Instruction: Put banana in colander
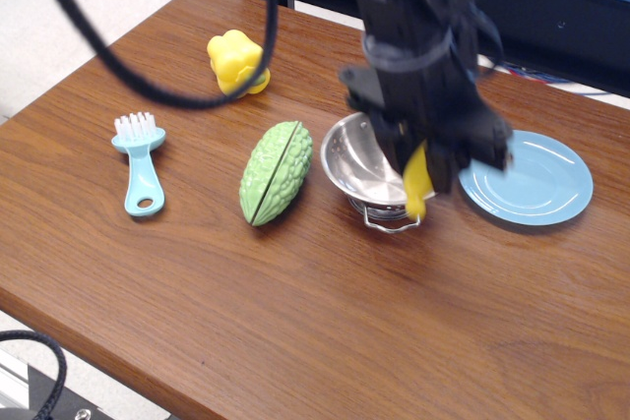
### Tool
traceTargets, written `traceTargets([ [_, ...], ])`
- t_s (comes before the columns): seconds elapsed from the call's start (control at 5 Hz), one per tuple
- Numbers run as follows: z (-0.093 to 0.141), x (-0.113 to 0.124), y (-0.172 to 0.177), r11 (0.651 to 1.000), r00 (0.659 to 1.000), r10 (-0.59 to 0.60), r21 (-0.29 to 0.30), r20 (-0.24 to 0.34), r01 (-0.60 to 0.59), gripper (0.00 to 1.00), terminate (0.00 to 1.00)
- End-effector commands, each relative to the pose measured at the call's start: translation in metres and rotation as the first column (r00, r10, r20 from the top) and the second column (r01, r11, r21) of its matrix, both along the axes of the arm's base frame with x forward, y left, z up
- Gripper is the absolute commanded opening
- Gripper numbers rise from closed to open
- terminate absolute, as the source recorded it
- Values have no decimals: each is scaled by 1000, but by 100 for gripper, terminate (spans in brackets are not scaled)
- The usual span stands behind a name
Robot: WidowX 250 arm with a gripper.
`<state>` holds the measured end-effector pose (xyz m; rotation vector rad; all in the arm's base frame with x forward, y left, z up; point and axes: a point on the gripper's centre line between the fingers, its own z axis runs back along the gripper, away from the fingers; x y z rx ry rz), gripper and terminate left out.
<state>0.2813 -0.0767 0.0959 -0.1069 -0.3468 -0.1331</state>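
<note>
The yellow banana (417,182) hangs almost upright from my gripper (431,166), which is shut on its upper part. Only its lower half shows below the black fingers. It is held just above the near right rim of the shiny steel colander (359,166), which stands on the wooden table with a wire loop handle facing the front. The arm covers the colander's far right side.
A light-blue plate (541,182) lies right of the colander. A green bumpy gourd toy (276,172) lies to its left. A lumpy yellow pepper toy (236,61) sits at the back. A light-blue brush (141,164) lies at the left. A black cable loops over the back left.
</note>
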Motion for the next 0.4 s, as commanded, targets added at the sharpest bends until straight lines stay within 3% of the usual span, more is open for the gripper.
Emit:
traceTargets([
  [0.0,-1,16,46,989,989,148,22,11,-148,0,0],
  [0.2,-15,15,62,984,986,166,61,-5,-165,0,0],
])
